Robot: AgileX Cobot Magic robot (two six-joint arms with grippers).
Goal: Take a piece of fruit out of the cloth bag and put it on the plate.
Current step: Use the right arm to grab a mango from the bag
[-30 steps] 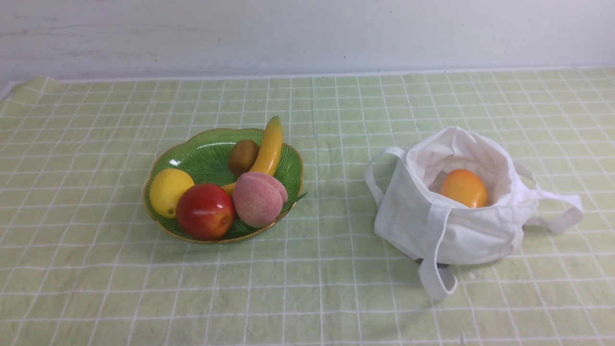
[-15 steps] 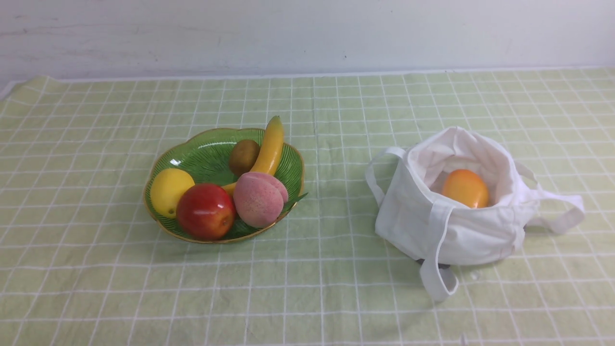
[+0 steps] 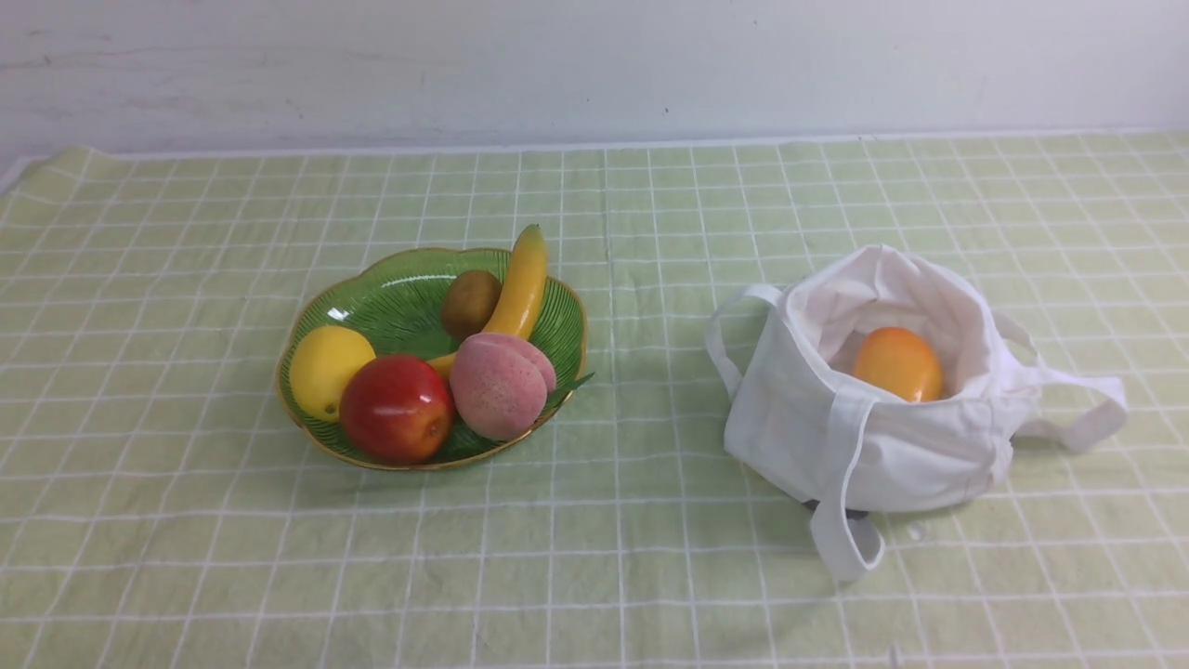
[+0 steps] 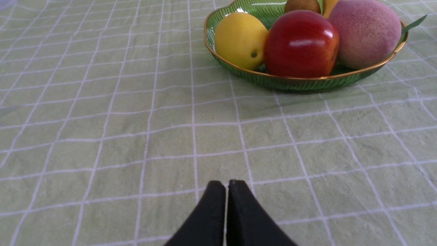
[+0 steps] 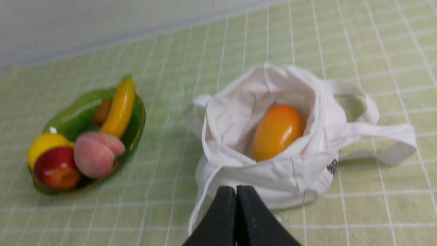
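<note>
Reaching into the cloth bag (image 3: 790,437) seems to be the step at hand, and from where I stand it hasn't properly begun. The mango (image 3: 898,365) sits down inside, showing orange through the gaping mouth, while the plate (image 3: 399,269) lies well off to the left with its lemon, apple, peach, banana and kiwi.

The right gripper (image 5: 236,188) has its fingers pressed together with nothing between them, pointing toward the bag. The left gripper (image 4: 227,184) is closed and empty too, over bare cloth on the near side of the plate.

I'd say the right arm is the one to go, since the bag is on its side. It wants to come over the opening, spread its fingers, and sink straight down around the mango without snagging the rim or the loose handle (image 3: 841,502) hanging toward us. After that, a clean lift and a trip across; the most inviting spot on the plate looks to be the uncovered green behind the lemon.
</note>
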